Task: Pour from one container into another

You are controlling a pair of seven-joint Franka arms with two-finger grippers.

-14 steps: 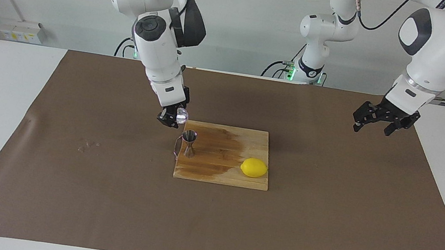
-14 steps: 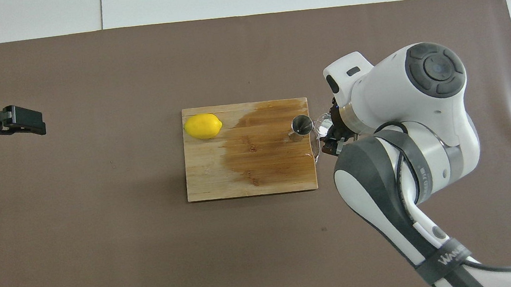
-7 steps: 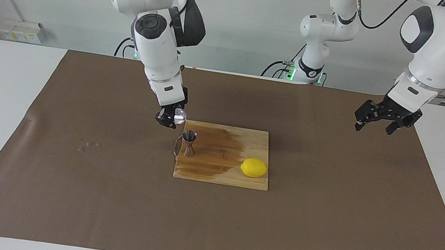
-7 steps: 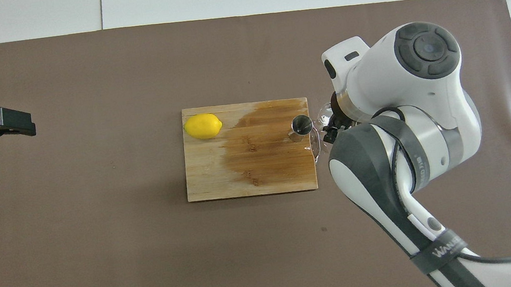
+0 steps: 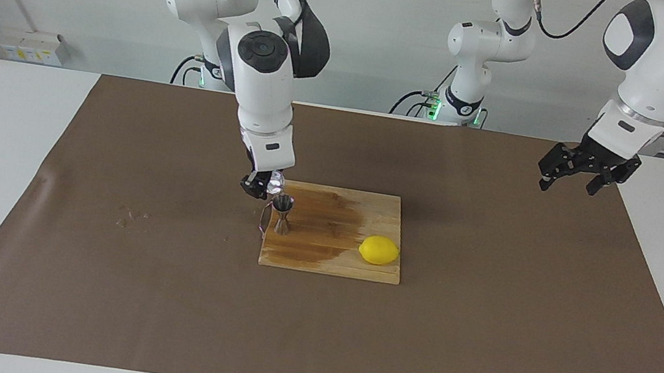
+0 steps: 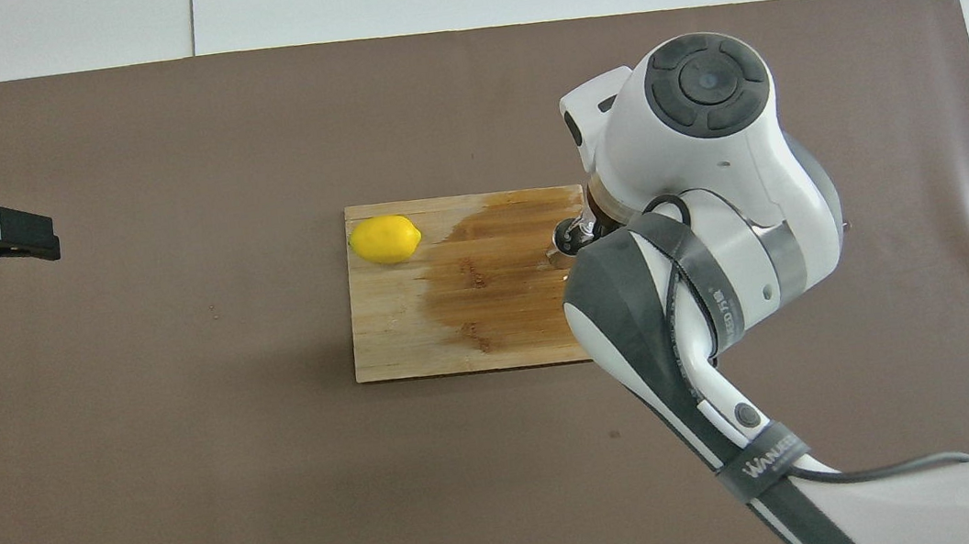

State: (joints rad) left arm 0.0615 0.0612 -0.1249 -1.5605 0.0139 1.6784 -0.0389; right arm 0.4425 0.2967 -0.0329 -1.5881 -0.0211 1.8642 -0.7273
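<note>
Right gripper point(image 5: 261, 186) clamping the glass cup point(image 5: 275, 182), hovering just above the jigger point(image 5: 282, 214) standing on the cutting board point(image 5: 330, 259) beside the lemon point(image 5: 379, 250). Pouring step, probably calling for tipping further. Left gripper point(image 5: 572, 181) waiting, gaping, over the mat.
</note>
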